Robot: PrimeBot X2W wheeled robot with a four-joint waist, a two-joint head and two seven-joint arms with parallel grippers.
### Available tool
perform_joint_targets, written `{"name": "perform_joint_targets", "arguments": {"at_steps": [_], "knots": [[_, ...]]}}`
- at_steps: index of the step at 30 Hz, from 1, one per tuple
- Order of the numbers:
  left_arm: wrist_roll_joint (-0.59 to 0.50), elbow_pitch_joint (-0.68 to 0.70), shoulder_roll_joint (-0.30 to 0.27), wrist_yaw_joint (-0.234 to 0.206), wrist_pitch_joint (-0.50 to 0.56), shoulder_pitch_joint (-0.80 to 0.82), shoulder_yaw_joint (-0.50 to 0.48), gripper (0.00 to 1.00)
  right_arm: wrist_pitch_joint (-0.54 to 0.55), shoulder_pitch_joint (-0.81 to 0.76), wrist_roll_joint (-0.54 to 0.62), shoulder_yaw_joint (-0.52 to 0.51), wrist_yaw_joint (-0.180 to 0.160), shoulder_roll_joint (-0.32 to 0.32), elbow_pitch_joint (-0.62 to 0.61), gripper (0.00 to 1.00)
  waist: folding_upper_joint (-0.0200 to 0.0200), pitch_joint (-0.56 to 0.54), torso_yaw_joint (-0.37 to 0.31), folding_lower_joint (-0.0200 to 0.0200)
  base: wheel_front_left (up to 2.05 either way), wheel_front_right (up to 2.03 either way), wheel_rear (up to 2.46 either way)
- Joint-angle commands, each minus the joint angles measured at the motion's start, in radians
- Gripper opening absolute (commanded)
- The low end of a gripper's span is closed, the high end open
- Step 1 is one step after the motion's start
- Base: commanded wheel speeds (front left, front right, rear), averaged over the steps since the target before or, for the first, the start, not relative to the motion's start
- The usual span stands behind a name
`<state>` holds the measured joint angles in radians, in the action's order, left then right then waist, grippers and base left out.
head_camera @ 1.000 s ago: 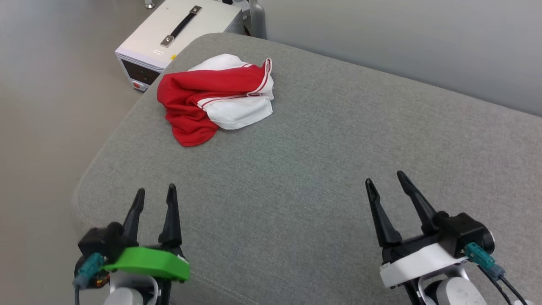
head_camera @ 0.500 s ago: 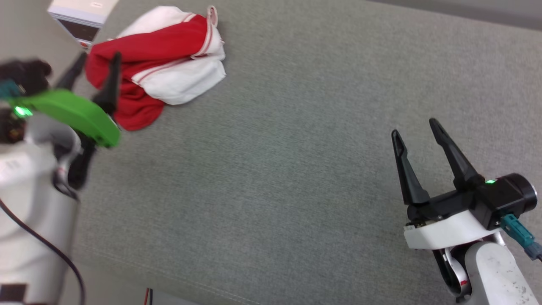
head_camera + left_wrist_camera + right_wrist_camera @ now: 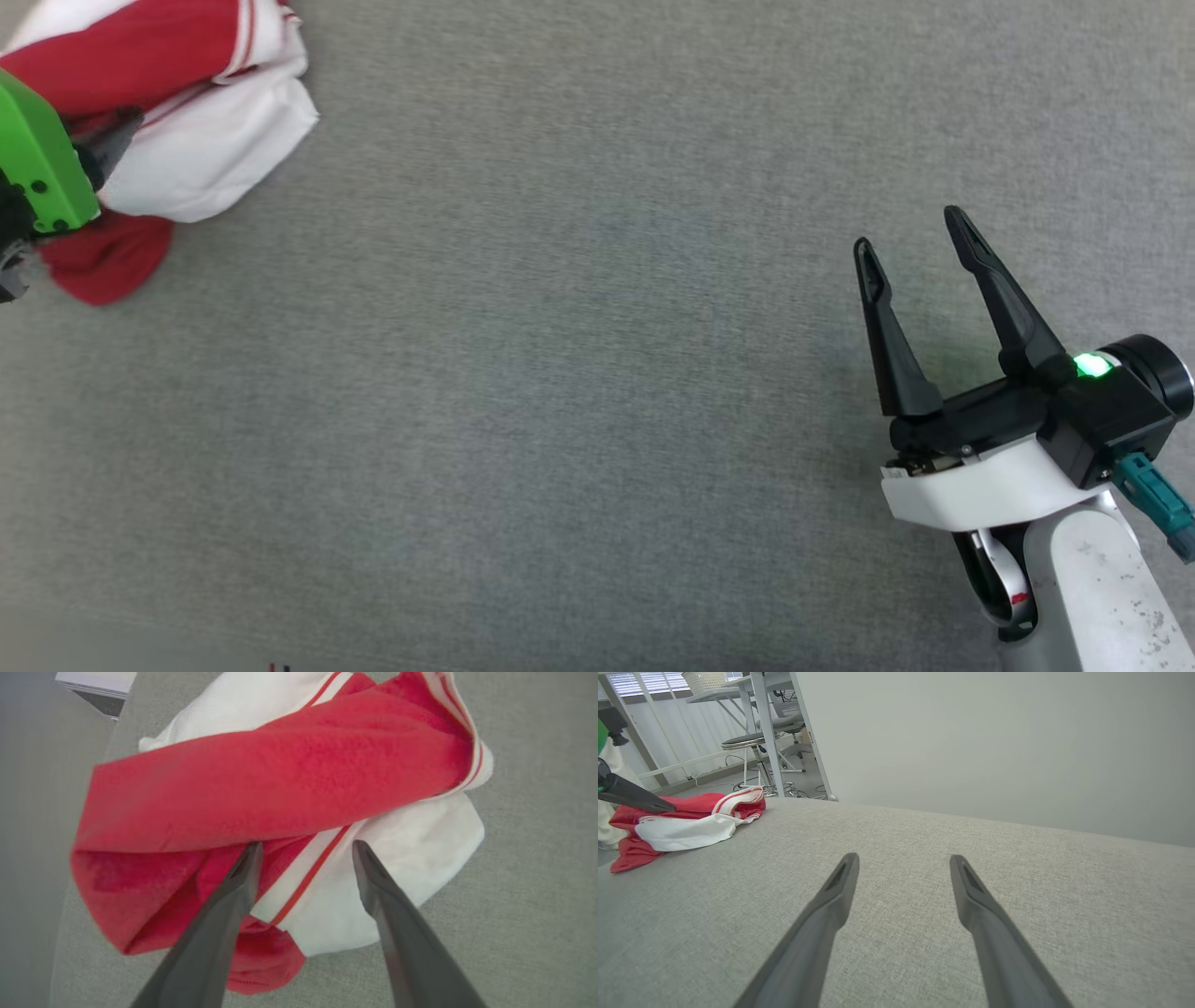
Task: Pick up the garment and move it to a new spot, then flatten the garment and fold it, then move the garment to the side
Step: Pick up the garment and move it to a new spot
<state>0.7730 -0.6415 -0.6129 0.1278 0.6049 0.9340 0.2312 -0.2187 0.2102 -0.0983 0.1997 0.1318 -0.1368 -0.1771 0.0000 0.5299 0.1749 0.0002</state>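
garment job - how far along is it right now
Done: nothing yet; the garment lies crumpled in a heap on the grey padded surface. In hand: the left gripper is open at the heap, fingers pointing at its red and white folds, not closed on it. The right gripper is open over bare surface, apart from the garment. Left: grasp, move, flatten, fold, set aside.

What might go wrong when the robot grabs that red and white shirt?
1. The garment is bunched in folds, so the open left gripper may pinch just one layer and leave the rest dragging.
2. It lies near the edge of the grey cushion; a nudge might slide it off.
3. The open right gripper is far away, so it likely cannot help catch it.
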Motion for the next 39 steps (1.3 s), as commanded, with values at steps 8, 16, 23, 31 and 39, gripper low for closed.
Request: {"name": "perform_joint_targets", "arguments": {"at_steps": [8,16,23,31,39], "knots": [[0.039,-0.129,-0.018,0.003,0.035,0.053,0.052,1.0,-0.009,0.025,0.014,0.004,-0.001,0.002,-0.012,1.0,0.0,0.099,-0.09,-0.0002,0.0,0.0,0.0],[0.15,-0.156,0.001,0.003,0.12,0.027,0.117,0.0,-0.006,0.022,0.025,-0.013,-0.001,-0.001,-0.016,1.0,0.0,0.106,-0.089,-0.0002,0.0,0.0,0.0],[0.214,-0.105,-0.034,0.003,0.069,0.014,0.158,0.0,-0.009,0.026,0.025,-0.006,-0.001,0.005,0.009,1.0,0.0,0.063,-0.074,-0.0002,0.0,0.0,0.0],[0.177,-0.039,-0.108,0.003,-0.238,-0.004,0.218,0.0,-0.031,0.011,-0.001,-0.013,-0.001,0.03,0.08,1.0,0.0,-0.079,-0.078,-0.0002,0.0,0.0,0.0],[0.165,0.08,-0.141,0.003,-0.442,-0.009,0.267,0.0,-0.042,-0.032,-0.028,-0.025,-0.001,0.054,0.135,1.0,0.0,-0.235,-0.067,-0.0002,0.0,0.0,0.0]]}}
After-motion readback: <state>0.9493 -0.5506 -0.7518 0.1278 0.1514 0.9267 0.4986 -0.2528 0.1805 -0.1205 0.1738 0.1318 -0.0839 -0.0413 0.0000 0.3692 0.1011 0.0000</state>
